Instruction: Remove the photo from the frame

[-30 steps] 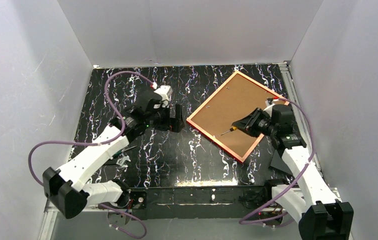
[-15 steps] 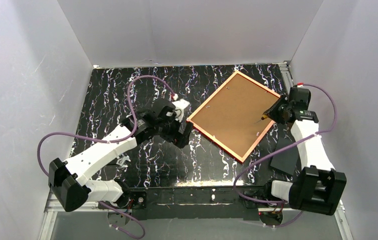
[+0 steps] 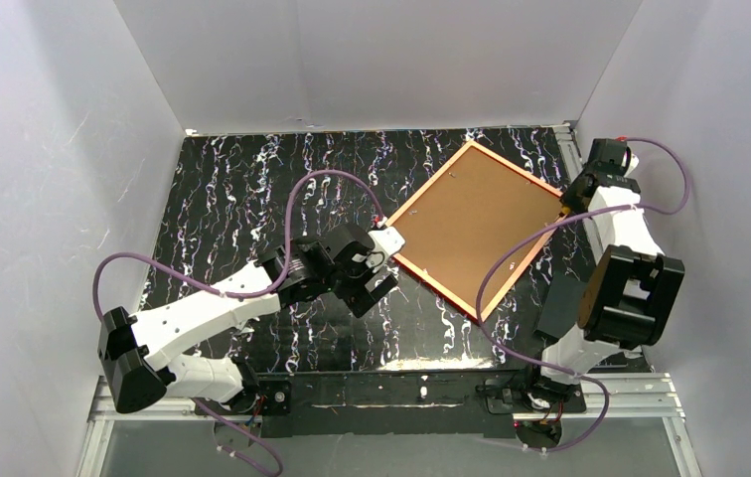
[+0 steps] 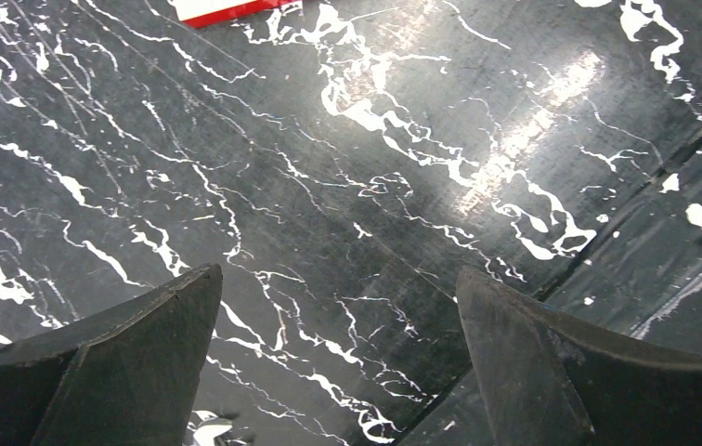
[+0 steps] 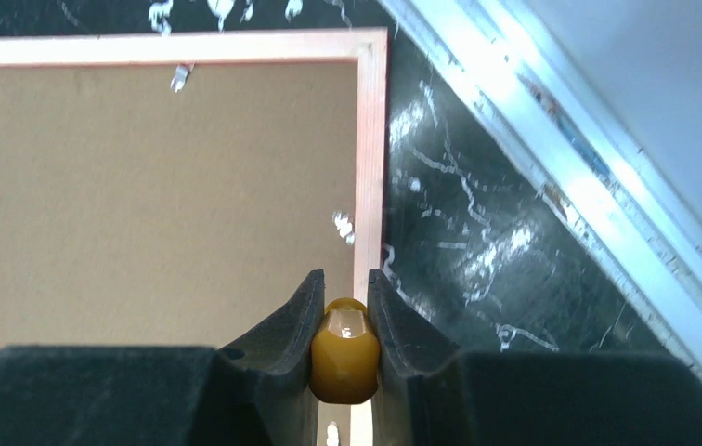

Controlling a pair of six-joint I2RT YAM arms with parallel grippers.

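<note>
The red frame (image 3: pixel 426 279) lies face down at the right middle of the table, orange back rim up, with the brown backing board (image 3: pixel 471 231) in it. The photo is hidden under the board. My left gripper (image 3: pixel 372 281) is open and empty just left of the frame's near-left edge. In the left wrist view the gripper (image 4: pixel 338 279) hangs over bare table, with a red frame corner (image 4: pixel 236 9) at the top. My right gripper (image 5: pixel 345 279) is shut on a yellow tool handle (image 5: pixel 344 348) over the frame's rim (image 5: pixel 370 139), at its right corner (image 3: pixel 562 194).
Small metal tabs (image 5: pixel 180 76) stick up along the board's edges. An aluminium rail (image 5: pixel 552 186) runs along the table's right edge below the white wall. A flat black piece (image 3: pixel 558 306) lies by the right arm's base. White walls enclose three sides.
My right arm has swung from over the board's middle out to the frame's right corner, still holding the tool. My left arm has moved right and nearer, to the frame's near-left edge.
</note>
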